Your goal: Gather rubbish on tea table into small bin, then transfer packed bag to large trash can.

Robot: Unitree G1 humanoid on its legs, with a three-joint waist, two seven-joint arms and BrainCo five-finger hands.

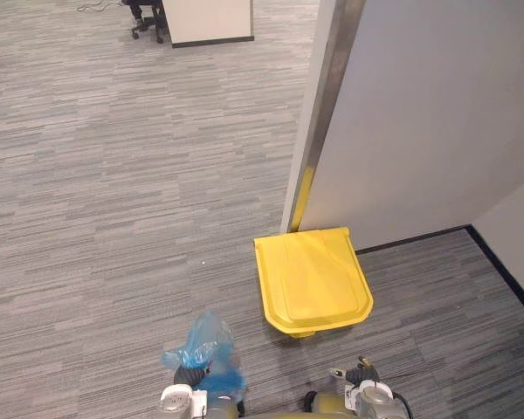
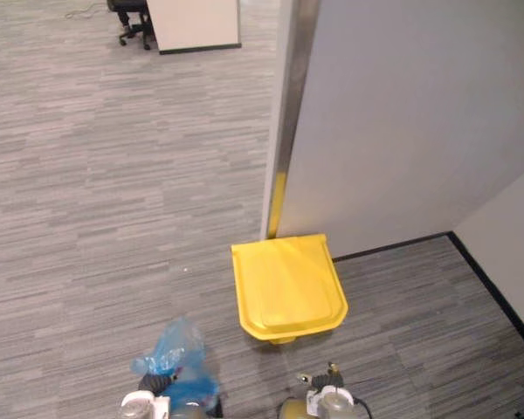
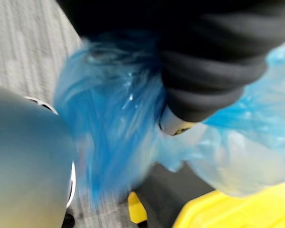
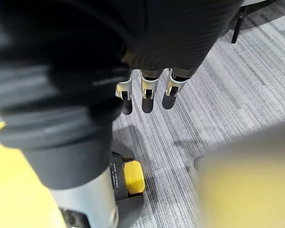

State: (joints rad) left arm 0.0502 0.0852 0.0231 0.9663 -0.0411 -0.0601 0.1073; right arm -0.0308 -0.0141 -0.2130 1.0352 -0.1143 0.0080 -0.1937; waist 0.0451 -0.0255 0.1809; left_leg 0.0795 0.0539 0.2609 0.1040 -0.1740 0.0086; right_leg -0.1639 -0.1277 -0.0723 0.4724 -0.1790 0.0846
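A blue plastic bag [image 1: 203,347] hangs low in front of me, bunched at its top, and my left hand [image 1: 185,377] is shut on it. In the left wrist view the blue bag [image 3: 114,118] wraps round my left hand [image 3: 213,71] under its dark cover. The large yellow trash can [image 1: 313,281] stands on the carpet with its lid closed, just ahead and to the right of the bag. My right hand [image 1: 364,377] hangs near the can's front with relaxed fingers [image 4: 147,97] and holds nothing. The can's yellow foot pedal [image 4: 133,178] shows below that hand.
A grey partition wall [image 1: 419,113] with a metal edge post [image 1: 321,105] rises right behind the can. Grey carpet stretches away to the left. An office chair [image 1: 147,17] and a white panel [image 1: 208,22] stand far off.
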